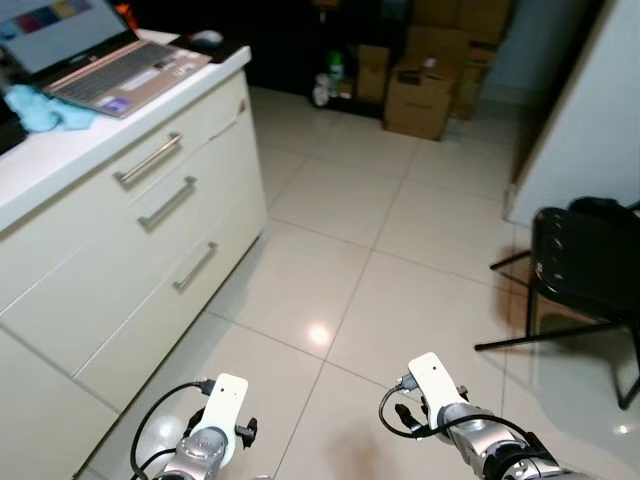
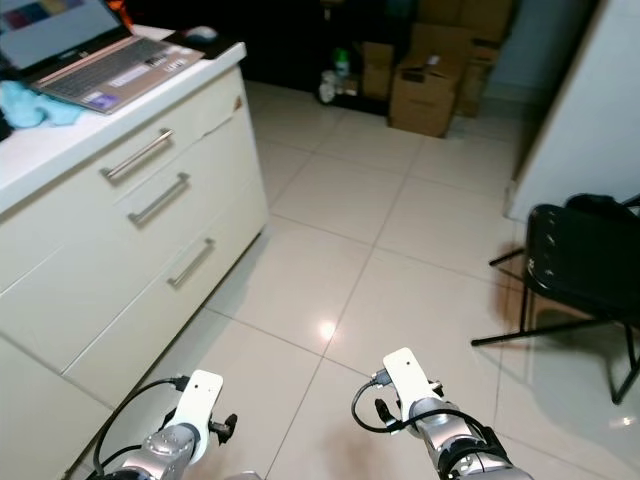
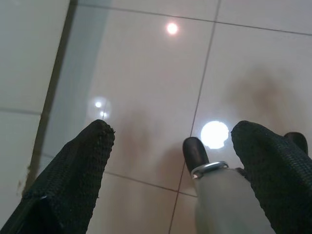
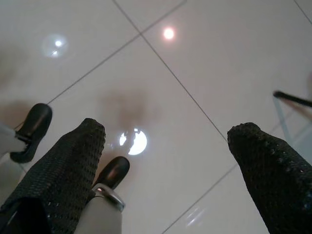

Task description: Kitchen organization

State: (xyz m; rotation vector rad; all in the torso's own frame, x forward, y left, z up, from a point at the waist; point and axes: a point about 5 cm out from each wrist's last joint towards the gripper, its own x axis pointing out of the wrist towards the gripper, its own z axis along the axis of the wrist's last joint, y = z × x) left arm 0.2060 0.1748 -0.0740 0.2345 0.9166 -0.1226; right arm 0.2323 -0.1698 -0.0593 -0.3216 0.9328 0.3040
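While both arms hang low at the bottom of the left eye view, nothing is in hand: left gripper and right gripper point at the glossy tile floor. Upper left of frame: white counter w/ an open laptop, a blue cloth just beside it and a mouse near the far corner. Three drawers w/ bar handles sit below. Black chair at right edge, cardboard boxes top centre.

Right eye view: same scene, no new info.

Left wrist view: fingers spread wide, empty, floor and the robot's foot btwn them.

Right wrist view: also wide apart, empty, over tile; both feet visible.

No specific task item is obvious yet. Likeliest candidate is the cloth: probably light, soft, floppy, so pinch a bunched fold near its middle. Laptop would be stiff, heavier, fragile; don't grab by the screen
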